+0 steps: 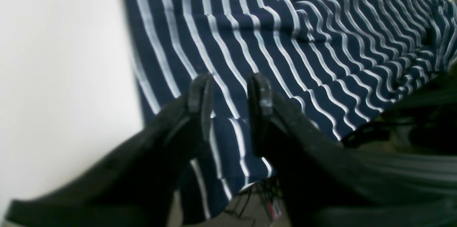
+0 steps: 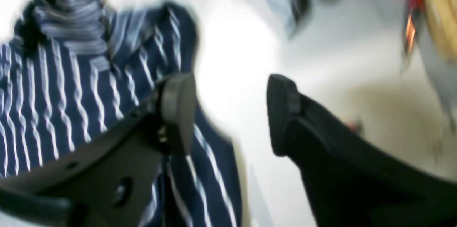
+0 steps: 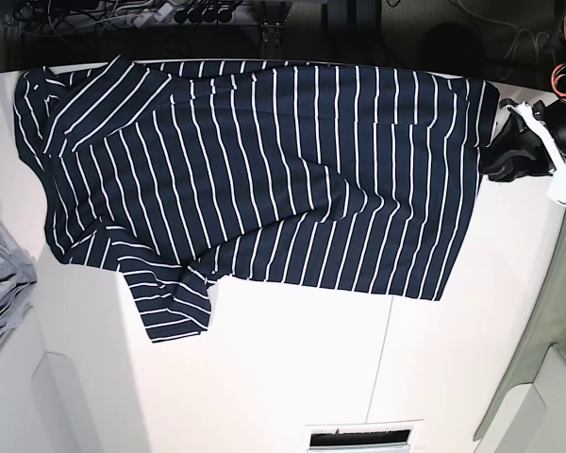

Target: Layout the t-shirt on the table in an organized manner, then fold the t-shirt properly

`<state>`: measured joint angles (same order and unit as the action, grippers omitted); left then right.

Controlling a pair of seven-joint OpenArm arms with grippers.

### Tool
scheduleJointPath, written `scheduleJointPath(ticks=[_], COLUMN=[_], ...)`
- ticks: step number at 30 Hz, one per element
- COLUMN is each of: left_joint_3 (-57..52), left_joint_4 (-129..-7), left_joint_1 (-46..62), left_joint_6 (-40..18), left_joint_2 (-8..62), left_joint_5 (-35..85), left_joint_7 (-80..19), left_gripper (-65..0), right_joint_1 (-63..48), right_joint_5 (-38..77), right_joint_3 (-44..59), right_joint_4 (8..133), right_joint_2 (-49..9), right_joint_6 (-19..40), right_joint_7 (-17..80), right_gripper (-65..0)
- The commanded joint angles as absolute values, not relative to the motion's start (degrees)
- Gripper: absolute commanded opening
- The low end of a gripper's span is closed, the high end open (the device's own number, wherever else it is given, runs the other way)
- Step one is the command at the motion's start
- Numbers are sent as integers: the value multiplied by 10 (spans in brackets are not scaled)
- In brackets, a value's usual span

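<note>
The navy white-striped t-shirt point(image 3: 264, 170) lies spread across the far half of the white table point(image 3: 292, 377), one sleeve reaching toward the near side at the left. My left gripper point(image 3: 500, 156) is at the shirt's hem on the right. In the left wrist view its fingers stand slightly apart point(image 1: 230, 95), with the striped fabric point(image 1: 285, 41) showing in the gap and beyond. My right gripper point(image 2: 232, 109) is open and empty, with one finger point(image 2: 176, 109) over a rumpled part of the shirt point(image 2: 64, 87) and the other over bare table point(image 2: 235, 52). That view is blurred.
A plain light grey cloth point(image 3: 0, 274) lies bunched at the table's left edge. A thin dark seam point(image 3: 382, 368) runs across the near tabletop, with a dark slot point(image 3: 363, 437) at the front. Cables point(image 3: 170, 14) hang behind the far edge.
</note>
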<state>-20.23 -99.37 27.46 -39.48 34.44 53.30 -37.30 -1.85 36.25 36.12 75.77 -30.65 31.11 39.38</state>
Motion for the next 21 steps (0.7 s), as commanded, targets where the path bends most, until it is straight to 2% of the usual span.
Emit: scheduleJointPath(ticks=[1, 4, 8, 11, 14, 21], left_joint_3=[-199, -173, -151, -129, -88, 36], left_joint_4=[-1002, -1001, -986, -942, -861, -589], left_joint_1=[266, 242, 195, 140, 62, -149], left_joint_6=[-400, -400, -363, -362, -360, -347], left_joint_2=[356, 356, 356, 356, 355, 345], left_joint_5=[535, 487, 427, 411, 395, 347], left_joint_7=[-362, -343, -319, -307, -284, -209], left_gripper=[-399, -322, -317, -317, -317, -317], right_joint_1=[9, 81, 166, 211, 233, 233], right_joint_5=[353, 313, 273, 243, 239, 260], right_joint_3=[350, 297, 237, 213, 209, 209], right_joint_4=[748, 672, 537, 447, 402, 411], right_joint_2=[-320, -311, -301, -293, -284, -285], right_joint_6=[302, 282, 282, 283, 285, 294], right_joint_7=[377, 349, 304, 280, 281, 281], right_gripper=[-333, -333, -333, -333, -333, -333])
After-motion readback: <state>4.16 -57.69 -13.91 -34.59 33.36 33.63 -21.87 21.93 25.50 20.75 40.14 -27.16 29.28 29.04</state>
